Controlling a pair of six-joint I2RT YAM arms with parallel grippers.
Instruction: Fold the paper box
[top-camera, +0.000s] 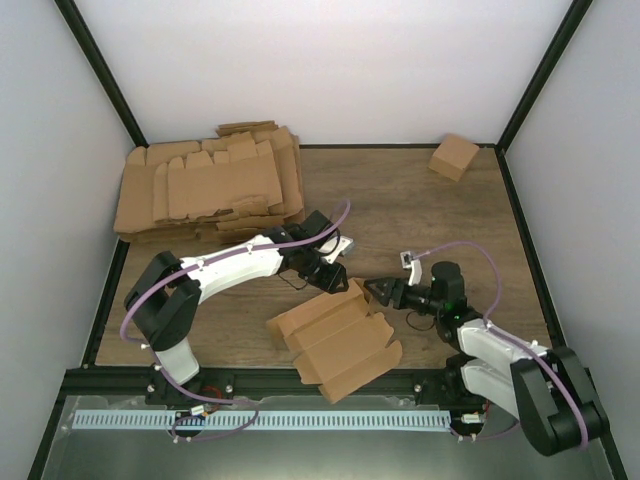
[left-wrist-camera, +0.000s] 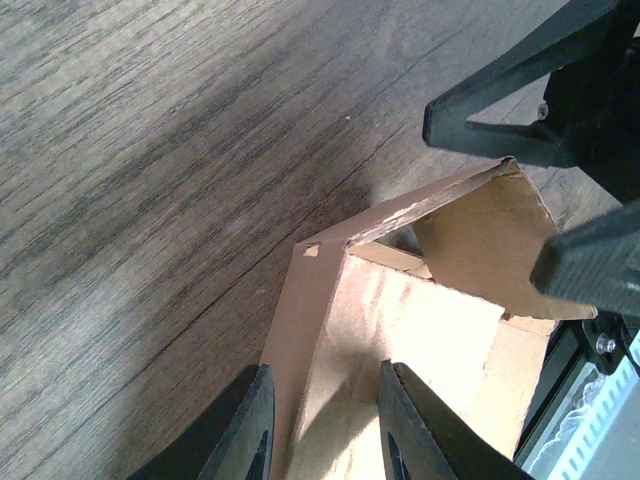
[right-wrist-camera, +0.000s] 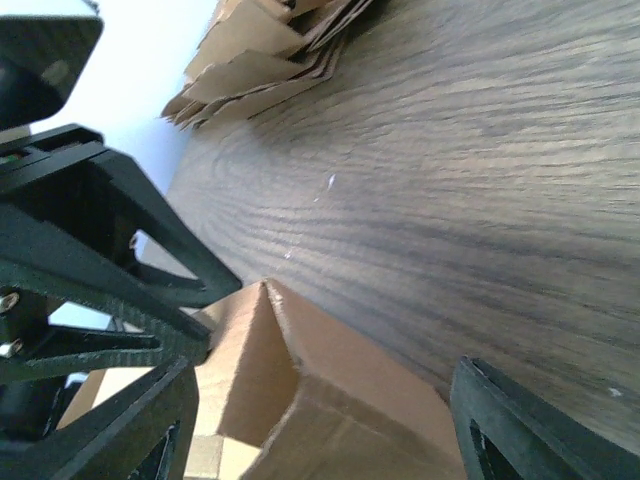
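My left claw (left-wrist-camera: 325, 390) pinches one wall of the paper box (top-camera: 338, 345), which sits near the front of the table (top-camera: 430, 230), to keep it upright; my right claw (right-wrist-camera: 325, 400) gapes wide around its corner, gripping nothing

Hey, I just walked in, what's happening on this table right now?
A two-armed robot is folding a plain brown cardboard paper box near the front edge of the wooden table. The left pincer is clamped on one raised wall of it. The right pincer stands open around a nearby corner, not gripping. The box is only partly formed, its flaps open.
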